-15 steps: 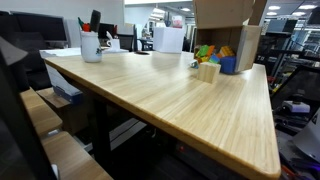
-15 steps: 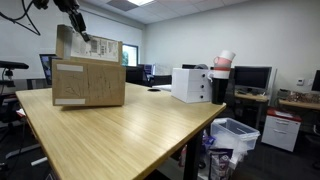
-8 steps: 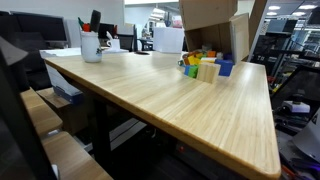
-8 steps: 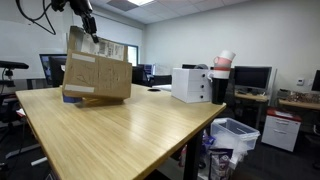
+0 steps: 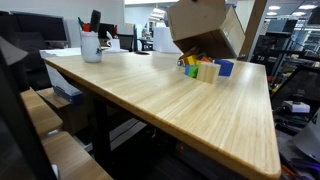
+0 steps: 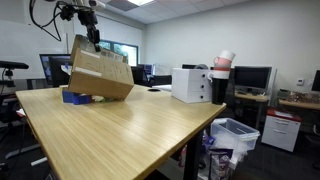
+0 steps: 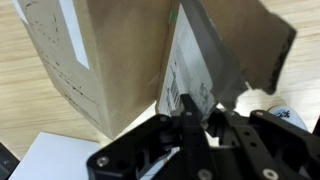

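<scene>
A brown cardboard box (image 5: 203, 25) (image 6: 100, 72) hangs tilted above the far end of the wooden table (image 5: 180, 105). My gripper (image 6: 93, 38) (image 7: 195, 115) is shut on one of its top flaps (image 7: 205, 50), with the box wall (image 7: 100, 60) beside it in the wrist view. Under the raised box lie several coloured toy blocks (image 5: 205, 68) on the tabletop; they show as blue shapes (image 6: 78, 97) below the box's lower edge. The box's lower corner hangs just over the blocks.
A white mug with pens (image 5: 91, 45) stands at the table's far corner. On the table are a white box-shaped unit and stacked cups (image 6: 222, 62); beyond it are a plastic bin (image 6: 235, 135) on the floor and desks with monitors (image 6: 250, 77).
The box has been lifted off the table and tipped over, held by its flap. The toy blocks that it covered now show beneath it.
</scene>
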You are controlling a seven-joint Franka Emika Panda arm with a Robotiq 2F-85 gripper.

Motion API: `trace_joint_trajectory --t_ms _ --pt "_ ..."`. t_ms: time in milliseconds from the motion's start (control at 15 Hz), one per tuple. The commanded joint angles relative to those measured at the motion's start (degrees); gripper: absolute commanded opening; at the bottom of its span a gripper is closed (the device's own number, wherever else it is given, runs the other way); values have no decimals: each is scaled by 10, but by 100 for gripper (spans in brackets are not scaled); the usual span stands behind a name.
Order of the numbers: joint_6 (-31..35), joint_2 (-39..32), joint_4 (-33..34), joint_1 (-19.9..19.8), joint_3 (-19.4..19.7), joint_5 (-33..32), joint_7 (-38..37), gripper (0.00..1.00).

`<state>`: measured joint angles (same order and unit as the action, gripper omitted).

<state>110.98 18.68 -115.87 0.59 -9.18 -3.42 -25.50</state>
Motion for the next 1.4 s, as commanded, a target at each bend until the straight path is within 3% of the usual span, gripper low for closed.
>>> trace_joint_trajectory --t_ms 0,733,1333 --pt "17 -35 7 7 -5 18 -33 2" --pt "-6 -93 38 20 -8 10 -61 2" --pt "-68 -150 97 28 -1 11 -46 2"
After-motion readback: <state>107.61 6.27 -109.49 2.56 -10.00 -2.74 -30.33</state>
